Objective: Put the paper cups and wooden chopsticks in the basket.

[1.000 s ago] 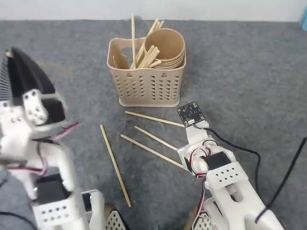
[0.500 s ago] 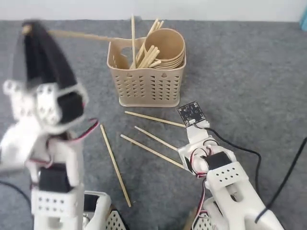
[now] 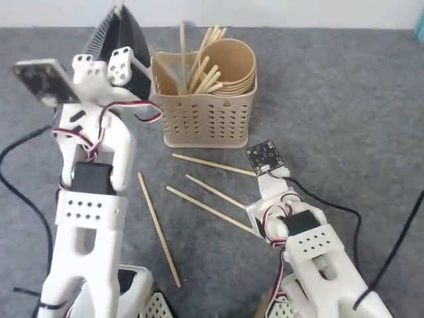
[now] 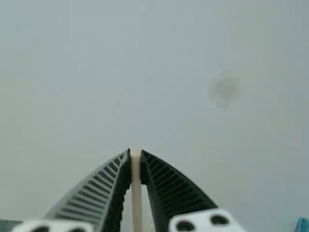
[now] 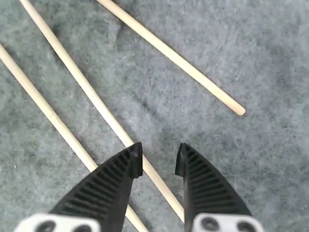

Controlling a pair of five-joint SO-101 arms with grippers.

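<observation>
The basket (image 3: 202, 112) stood at 12 o'clock on the grey carpet (image 3: 344, 99). The paper cups (image 3: 233, 63) sat stacked inside it. A bunch of wooden chopsticks (image 3: 202, 66) leaned beside them. Four loose chopsticks (image 3: 209, 209) lay flat on the carpet, at about 6 o'clock from the basket.

The left gripper (image 3: 121, 23) was up high, at about 10 o'clock from the basket and just beside its rim. Its fingers were pressed together on one thin chopstick (image 4: 136, 203). The tip of that stick sat right at the fingertips, so I think it was held near one end. A stick held like that could swing or tip on the way in.

The right gripper (image 5: 157, 162) hung low over the carpet with its fingers spread apart. A floor chopstick (image 5: 96, 104) ran under one fingertip and into the gap between the fingers.

The sticks looked very light, hard and stiff. They were round and smooth, so they could roll away or slip out of a loose pinch. They were thin and lay right on the fuzzy carpet. I think the fingers would need to press down on both sides of a stick to get it. The best place to grab looked like the middle, so neither end would droop. The cups looked light and easy to squash, but they were already in the basket.
</observation>
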